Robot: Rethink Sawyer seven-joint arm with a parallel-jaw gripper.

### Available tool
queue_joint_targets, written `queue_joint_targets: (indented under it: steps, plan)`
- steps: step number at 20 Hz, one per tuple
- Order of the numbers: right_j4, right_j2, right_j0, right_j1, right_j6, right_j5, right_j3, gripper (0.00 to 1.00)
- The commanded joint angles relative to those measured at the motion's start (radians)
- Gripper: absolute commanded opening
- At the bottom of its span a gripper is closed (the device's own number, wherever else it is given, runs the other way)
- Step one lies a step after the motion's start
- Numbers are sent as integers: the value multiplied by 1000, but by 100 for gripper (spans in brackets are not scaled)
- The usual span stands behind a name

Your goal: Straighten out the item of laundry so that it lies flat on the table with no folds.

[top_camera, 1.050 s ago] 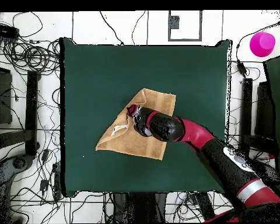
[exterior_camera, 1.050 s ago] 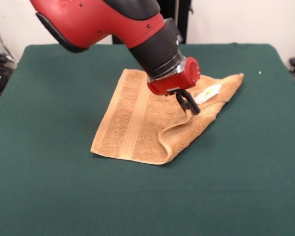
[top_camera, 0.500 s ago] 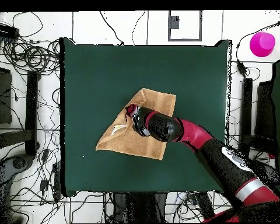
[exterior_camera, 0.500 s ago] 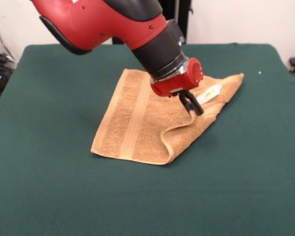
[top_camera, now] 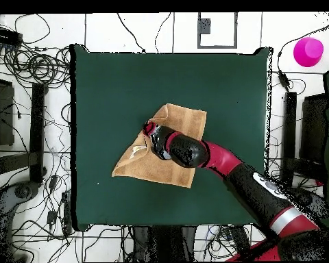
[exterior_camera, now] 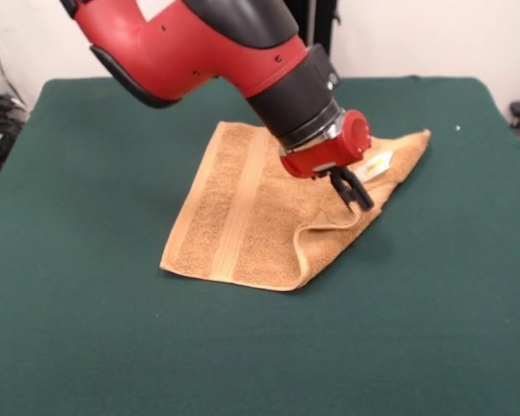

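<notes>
Nearest us, the golden-tan terry towel [exterior_camera: 260,208] lies mid-way on the dark green felt table [exterior_camera: 87,347], its right corner folded over. Our black gripper [exterior_camera: 354,191] has slid right, pinching that flap's edge — the fold is starting to open. Behind it, the red-and-black arm [exterior_camera: 217,43] slants down from the far left.

Over the last 1 s the pincer [exterior_camera: 354,192] has shifted rightward toward the white label [exterior_camera: 380,163], dragging the folded edge of the towel [exterior_camera: 234,208] with it and deepening the ridge beside it.
</notes>
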Motion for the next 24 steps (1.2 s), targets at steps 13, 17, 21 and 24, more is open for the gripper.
queue_joint_targets:
  steps: [13, 17, 21, 24]
  plan:
    - [-74, 45, 33, -20, 18, -124, 10, 0]
    - [-75, 7, 57, -69, 84, -182, 40, 0]
    - [-76, -7, 64, -90, 100, -227, 56, 0]
    - [-74, -13, 66, -87, 97, -245, 58, 0]
